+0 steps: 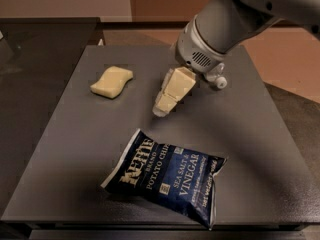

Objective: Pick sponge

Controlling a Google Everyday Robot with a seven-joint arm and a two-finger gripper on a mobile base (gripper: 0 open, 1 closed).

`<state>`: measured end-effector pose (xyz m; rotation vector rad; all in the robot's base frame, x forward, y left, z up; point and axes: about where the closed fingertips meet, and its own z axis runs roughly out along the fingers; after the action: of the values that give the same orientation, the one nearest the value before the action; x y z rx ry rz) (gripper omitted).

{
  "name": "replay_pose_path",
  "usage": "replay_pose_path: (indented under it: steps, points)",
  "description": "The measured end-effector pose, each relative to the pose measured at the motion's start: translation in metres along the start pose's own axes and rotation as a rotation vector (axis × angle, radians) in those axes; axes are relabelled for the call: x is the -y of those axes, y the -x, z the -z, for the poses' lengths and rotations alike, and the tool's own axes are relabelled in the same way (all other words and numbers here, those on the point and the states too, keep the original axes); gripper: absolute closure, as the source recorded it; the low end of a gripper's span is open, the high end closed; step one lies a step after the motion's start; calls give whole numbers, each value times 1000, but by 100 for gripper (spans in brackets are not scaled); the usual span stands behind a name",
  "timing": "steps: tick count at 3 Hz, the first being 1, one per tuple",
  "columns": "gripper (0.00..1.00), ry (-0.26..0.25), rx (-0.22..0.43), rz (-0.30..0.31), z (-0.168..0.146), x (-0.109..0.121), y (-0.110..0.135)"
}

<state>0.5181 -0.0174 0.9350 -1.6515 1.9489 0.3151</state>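
Note:
The sponge [112, 81] is a small pale yellow block with rounded corners, lying flat on the grey table [70, 154] at the far left. My gripper [162, 108] hangs from the grey arm that comes in from the upper right. It points down and to the left over the middle of the table. It is to the right of the sponge, clearly apart from it, and holds nothing that I can see.
A dark blue potato chip bag [167, 176] lies at the near middle of the table, just below the gripper. A small part of a clear bottle [218, 80] shows under the arm at the far right. A dark counter [35, 49] lies to the left.

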Motion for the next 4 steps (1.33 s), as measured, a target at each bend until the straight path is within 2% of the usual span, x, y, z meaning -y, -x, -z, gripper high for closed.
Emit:
replay_pose_path:
  steps: [1, 2, 3, 4]
  points:
    - [0, -4, 46, 23, -34, 13, 25]
    - [0, 15, 66, 20, -64, 24, 41]
    - [0, 32, 72, -3, -92, 37, 50]
    - [0, 26, 68, -23, -116, 48, 55]
